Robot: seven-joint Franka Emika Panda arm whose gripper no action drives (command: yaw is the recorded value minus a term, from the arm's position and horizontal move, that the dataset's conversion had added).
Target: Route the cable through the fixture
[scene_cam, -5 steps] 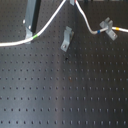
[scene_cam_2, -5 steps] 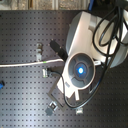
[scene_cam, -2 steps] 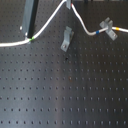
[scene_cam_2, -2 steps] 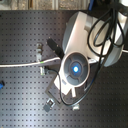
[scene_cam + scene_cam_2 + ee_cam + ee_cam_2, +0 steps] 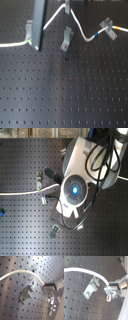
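The white cable runs in from the first exterior view's left, climbs to my gripper at the top edge, then sags right past a blue band. My gripper is shut on the cable where both wrist views show it arching in to the fingertips. The fixture, a narrow grey clip leaning aslant, stands just below the gripper, under the cable's arch and apart from it. In the second exterior view the arm hides the gripper, and the cable disappears beneath it.
A long dark upright bar stands left of the fixture, with a grey clip beside it. A wing-shaped grey clip sits at the right by the cable. Small clips dot the black perforated board.
The arm has shifted slightly toward the second exterior view's top, carrying the cable with it. The fixture and other clips have not moved.
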